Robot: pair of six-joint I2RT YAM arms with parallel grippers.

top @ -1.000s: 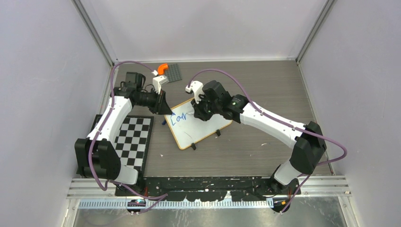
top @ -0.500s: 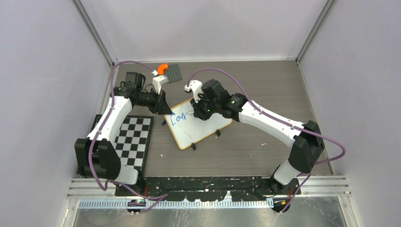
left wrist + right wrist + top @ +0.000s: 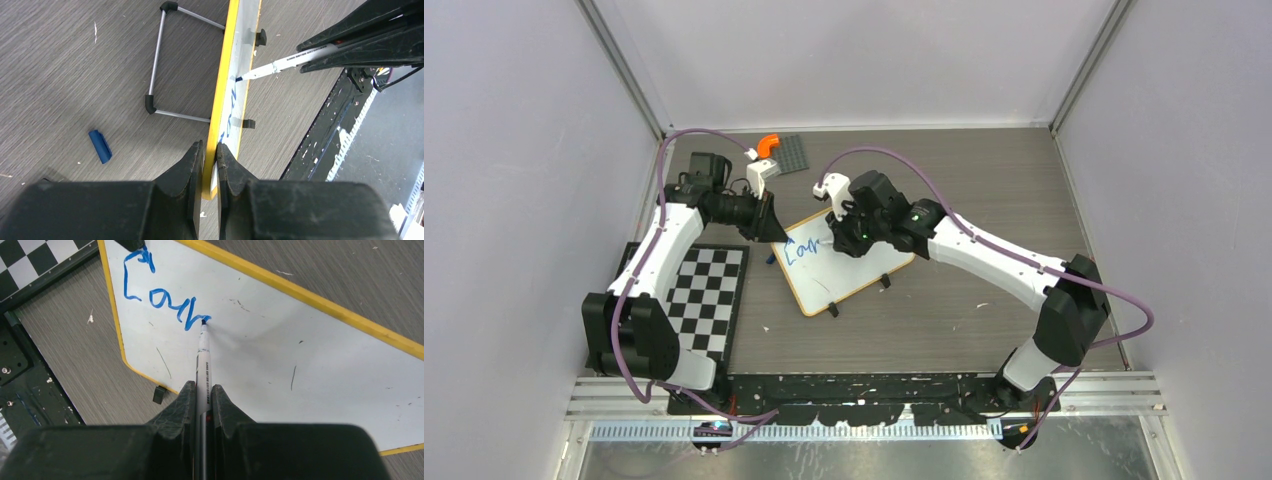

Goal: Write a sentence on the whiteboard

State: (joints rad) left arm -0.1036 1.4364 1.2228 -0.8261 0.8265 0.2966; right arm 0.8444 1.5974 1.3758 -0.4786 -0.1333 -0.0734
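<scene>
The whiteboard (image 3: 869, 268) lies slanted mid-table, seen edge-on as a yellow strip (image 3: 220, 95) in the left wrist view. My left gripper (image 3: 773, 229) is shut on its left corner, with the rim pinched between the fingers (image 3: 210, 151). My right gripper (image 3: 842, 238) is shut on a white marker (image 3: 204, 365). The marker's blue tip touches the board (image 3: 310, 355) at the end of the sentence's first blue letters (image 3: 160, 300), which read about "Cour". In the left wrist view the marker (image 3: 290, 61) reaches in from the right.
A checkerboard mat (image 3: 707, 298) lies left of the board. At the back sits a dark grey studded plate (image 3: 794, 152) with an orange piece (image 3: 768, 145). A blue cap (image 3: 100, 146) and a wire stand (image 3: 159, 60) lie behind the board. A black clip foot (image 3: 159, 394) grips its edge.
My right gripper has hardly moved with the marker. The left arm and the board have not moved.
</scene>
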